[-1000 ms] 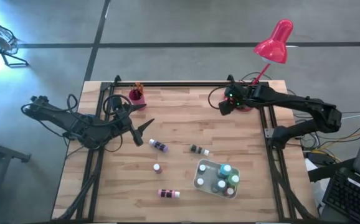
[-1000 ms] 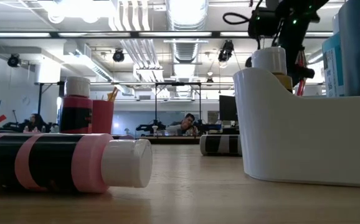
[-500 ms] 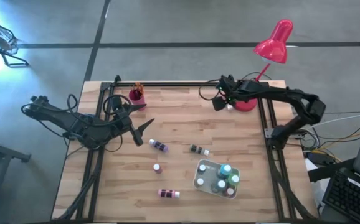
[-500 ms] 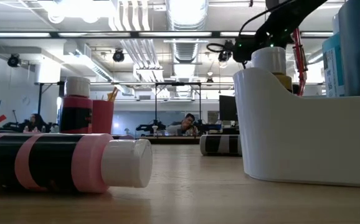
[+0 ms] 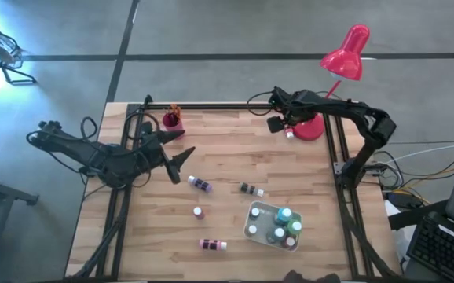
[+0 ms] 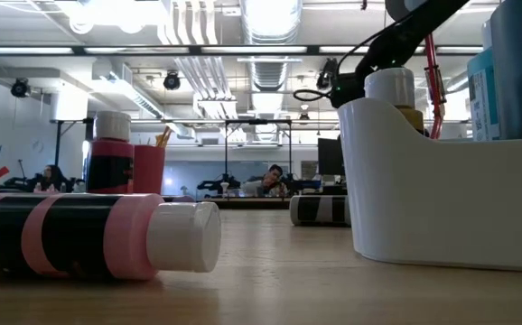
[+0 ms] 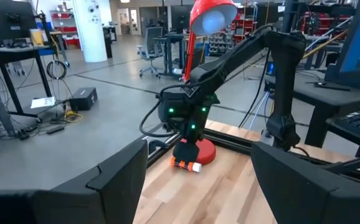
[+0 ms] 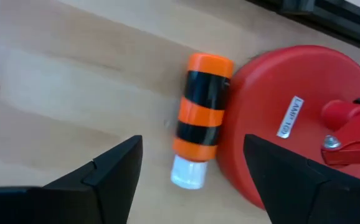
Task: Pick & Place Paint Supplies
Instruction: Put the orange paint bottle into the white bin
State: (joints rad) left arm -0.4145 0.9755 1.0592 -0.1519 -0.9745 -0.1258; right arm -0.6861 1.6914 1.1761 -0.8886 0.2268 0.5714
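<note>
Right gripper (image 5: 278, 123) hangs over the table's far right corner, fingers (image 8: 114, 171) spread apart, nothing between them; directly below lies an orange-and-black paint bottle (image 8: 200, 118), on its side, white cap out, touching the red lamp base (image 8: 292, 134); left gripper (image 5: 181, 159) parked mid-left, jaws apart; other bottles loose mid-table; several stand in the white caddy (image 5: 256, 212).
</note>
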